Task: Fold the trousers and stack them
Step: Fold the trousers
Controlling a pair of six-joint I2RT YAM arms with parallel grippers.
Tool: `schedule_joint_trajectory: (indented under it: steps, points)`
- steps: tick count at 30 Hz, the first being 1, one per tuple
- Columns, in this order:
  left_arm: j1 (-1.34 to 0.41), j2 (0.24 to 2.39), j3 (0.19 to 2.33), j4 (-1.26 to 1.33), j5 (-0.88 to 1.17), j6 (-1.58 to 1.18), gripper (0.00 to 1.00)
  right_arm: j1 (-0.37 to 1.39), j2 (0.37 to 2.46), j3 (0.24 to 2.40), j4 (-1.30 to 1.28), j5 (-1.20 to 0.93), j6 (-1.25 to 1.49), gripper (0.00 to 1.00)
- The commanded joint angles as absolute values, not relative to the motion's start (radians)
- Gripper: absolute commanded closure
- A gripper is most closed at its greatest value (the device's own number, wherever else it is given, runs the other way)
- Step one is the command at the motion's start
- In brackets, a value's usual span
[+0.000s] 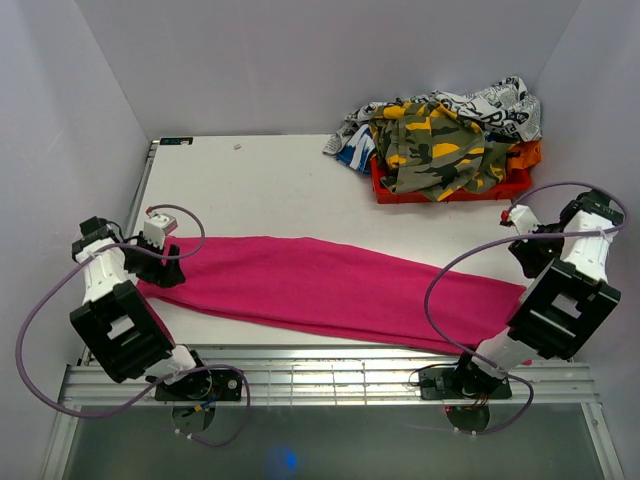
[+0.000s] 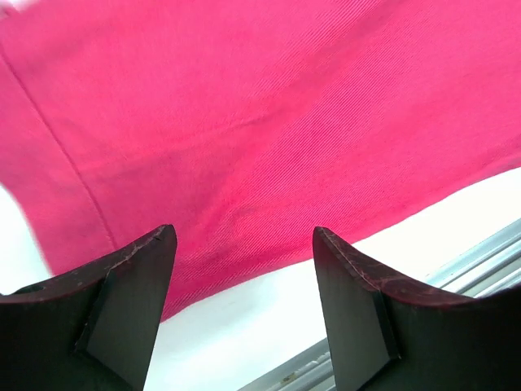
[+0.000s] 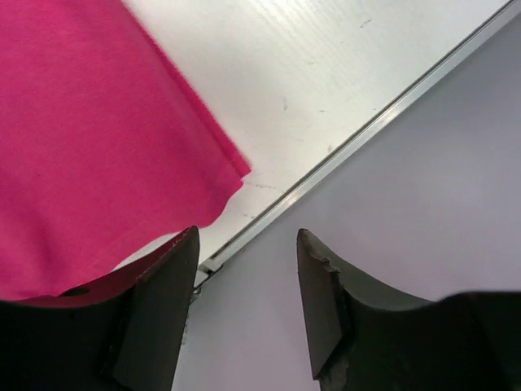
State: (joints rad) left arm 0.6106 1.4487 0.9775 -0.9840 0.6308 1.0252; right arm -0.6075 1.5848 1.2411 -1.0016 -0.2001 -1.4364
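The hot-pink trousers (image 1: 330, 290) lie flat across the table, running from the left side down to the right front edge. My left gripper (image 1: 165, 268) hovers over their left end, open and empty; in the left wrist view the pink cloth (image 2: 244, 130) fills the space beyond the gripper (image 2: 244, 236), with its near hem just ahead of the jaws. My right gripper (image 1: 527, 262) is open and empty beside the right end. In the right wrist view the trousers' corner (image 3: 106, 147) lies straight ahead of the gripper (image 3: 247, 236), which hangs over the table's right rim.
A red bin (image 1: 450, 185) at the back right holds a heap of camouflage and printed clothes (image 1: 440, 135). White tabletop (image 1: 250, 190) lies behind the trousers. A metal rail (image 1: 330, 370) runs along the front edge. Grey walls close in both sides.
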Motion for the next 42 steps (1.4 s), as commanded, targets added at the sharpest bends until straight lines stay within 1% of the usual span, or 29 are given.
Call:
schedule_joint_trajectory:
  steps: [1,2,3,4,7,9,10,13,14,16,19,23,26,27,28,30,31,33,34,35,37,39,42]
  points:
    - [0.594,1.344,1.016,-1.074,0.738,1.097,0.21,-0.611,1.47,1.227,-1.221,-0.235,-1.492,0.45]
    - [0.591,1.338,1.011,-1.074,0.732,1.098,0.21,-0.611,1.453,1.191,-1.241,-0.212,-1.5,0.47]
    - [0.591,1.336,1.003,-1.072,0.729,1.097,0.21,-0.611,1.421,1.108,-1.241,-0.2,-1.506,0.49]
    - [0.591,1.339,1.002,-1.072,0.724,1.094,0.21,-0.611,1.407,1.062,-1.23,-0.187,-1.509,0.53]
    - [0.589,1.348,0.999,-1.066,0.735,1.071,0.21,-0.611,1.364,0.893,-1.161,-0.144,-1.505,0.61]
    - [0.589,1.347,0.994,-1.057,0.745,1.049,0.21,-0.611,1.348,0.777,-1.092,-0.1,-1.502,0.64]
    - [0.591,1.345,0.994,-1.054,0.749,1.045,0.21,-0.612,1.345,0.741,-1.065,-0.08,-1.502,0.67]
    - [0.591,1.354,0.993,-1.034,0.732,1.016,0.21,-0.62,1.341,0.613,-0.945,0.007,-1.519,0.73]
    - [0.591,1.373,0.994,-1.019,0.706,1.005,0.21,-0.623,1.342,0.592,-0.913,0.065,-1.525,0.73]
    - [0.591,1.393,0.991,-0.999,0.674,0.963,0.22,-0.635,1.359,0.575,-0.827,0.092,-1.526,0.73]
    - [0.591,1.446,0.979,-0.945,0.594,0.892,0.22,-0.643,1.405,0.63,-0.741,0.101,-1.48,0.73]
    - [0.589,1.519,0.951,-0.884,0.554,0.832,0.23,-0.643,1.497,0.8,-0.686,0.092,-1.419,0.73]
    - [0.591,1.562,0.957,-0.935,0.624,0.851,0.27,-0.641,1.545,0.885,-0.683,0.084,-1.396,0.71]
    - [0.591,1.556,0.968,-0.965,0.668,0.885,0.27,-0.641,1.569,0.931,-0.689,0.081,-1.394,0.71]
    - [0.591,1.521,0.974,-0.998,0.772,0.926,0.27,-0.64,1.577,0.954,-0.701,0.072,-1.393,0.69]
    - [0.591,1.467,1.008,-1.074,0.868,1.023,0.25,-0.632,1.58,1.036,-0.797,0.006,-1.393,0.65]
    - [0.585,1.422,1.026,-1.101,0.949,1.052,0.24,-0.626,1.571,1.064,-0.834,-0.044,-1.382,0.61]
    - [0.563,1.394,1.086,-1.118,0.994,1.039,0.22,-0.606,1.53,1.142,-0.969,-0.182,-1.387,0.56]
    - [0.525,1.391,1.106,-1.109,1.003,1.02,0.22,-0.594,1.513,1.164,-1.003,-0.228,-1.382,0.48]
    - [0.503,1.394,1.123,-1.071,0.997,0.993,0.22,-0.562,1.478,1.183,-1.034,-0.318,-1.375,0.43]
    - [0.451,1.4,1.146,-1.007,0.983,0.901,0.22,-0.514,1.439,1.216,-1.095,-0.397,-1.349,0.35]
    - [0.43,1.414,1.143,-0.907,0.934,0.815,0.22,-0.411,1.387,1.226,-1.115,-0.474,-1.289,0.34]
    - [0.402,1.48,1.147,-0.873,0.82,0.784,0.24,-0.229,1.345,1.22,-1.118,-0.511,-1.177,0.36]
